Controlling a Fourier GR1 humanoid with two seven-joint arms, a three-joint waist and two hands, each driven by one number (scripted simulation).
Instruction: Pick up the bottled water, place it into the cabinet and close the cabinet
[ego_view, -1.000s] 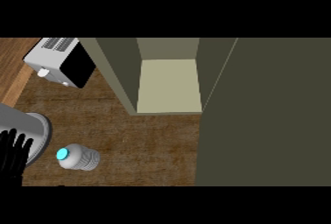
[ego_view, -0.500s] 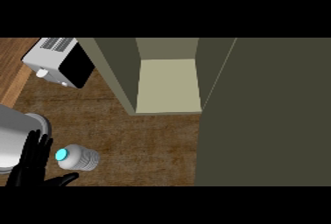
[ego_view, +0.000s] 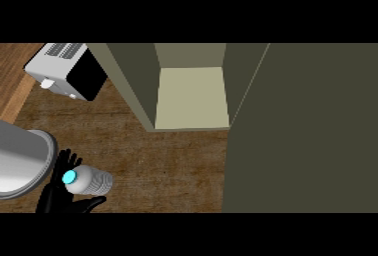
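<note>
- The left robot hand (ego_view: 65, 197), black, shows at the lower left of the head view with its fingers (ego_view: 68, 159) spread upright behind the bottle and its thumb (ego_view: 91, 202) reaching out below it; it cups the bottle but has not closed on it.
- The small clear plastic water bottle with a glowing turquoise cap (ego_view: 89, 180) lies just right of the palm, on the brown wooden table (ego_view: 162, 160), apparently touching the fingers.
- Directly left of the hand is the rim of a large grey round vessel (ego_view: 22, 162); up and left stands a white boxy appliance with a black front (ego_view: 70, 75).
- Up and to the right, well apart from the hand, the olive-green cabinet (ego_view: 133, 90) shows its pale inner shelf (ego_view: 190, 97), with its door (ego_view: 303, 130) swung out at the right.
- The right robot hand is not in view.
- Step in hand, as I judge it: grasping the bottle. Picking up, placing and closing remain.
- The next move calls for curling fingers and thumb round the bottle, then lifting it clear of the grey vessel towards the shelf.
</note>
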